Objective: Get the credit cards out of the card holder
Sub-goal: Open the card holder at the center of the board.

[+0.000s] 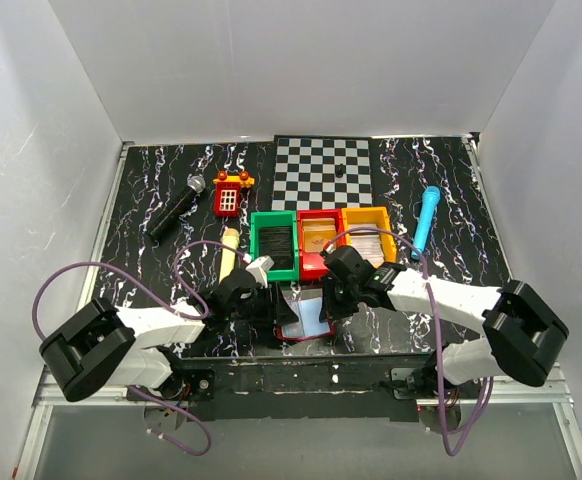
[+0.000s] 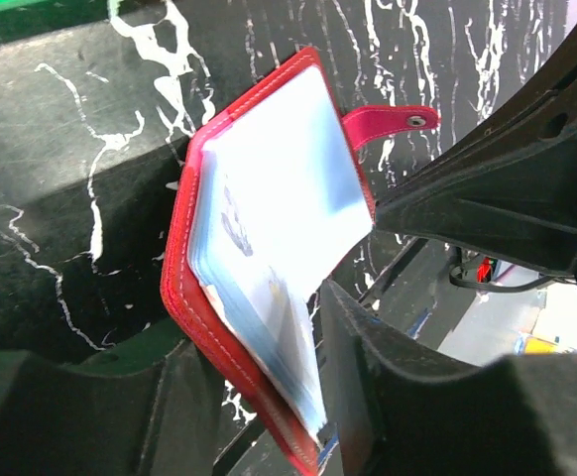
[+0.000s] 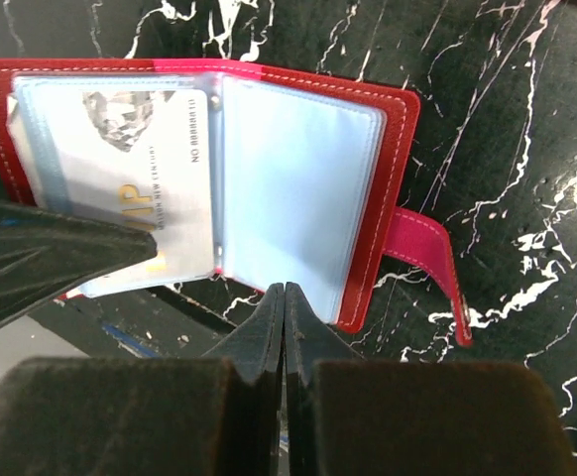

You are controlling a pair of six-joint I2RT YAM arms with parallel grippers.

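Tabletop [image 1: 451,180], card holder [image 3: 303,188], card [image 3: 160,169] perhaps wrist-only

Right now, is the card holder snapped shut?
No, the card holder lies spread open, with a pale card showing inside it.

The card holder [image 3: 400,149] has a red, leather-like cover, finely grained and matt, edged with pale thread stitching. Its tab [image 3: 422,253] is a smoother, pinker strip carrying a small shiny metal snap [image 2: 417,121]. Inside, the sleeves [image 3: 298,188] are pale-blue plastic film, glossy and slightly wrinkled. The card [image 3: 160,169] under one sleeve is smooth pale plastic with some gold lettering. The bench [image 3: 526,149] is a black sheet veined white like marble, with a dull sheen. The right gripper [image 3: 284,307] is matt black plastic, finely ridged in layers. The bins [image 1: 256,250] look like smooth, glossy moulded plastic, and the chessboard [image 1: 323,172] is flat and matt.
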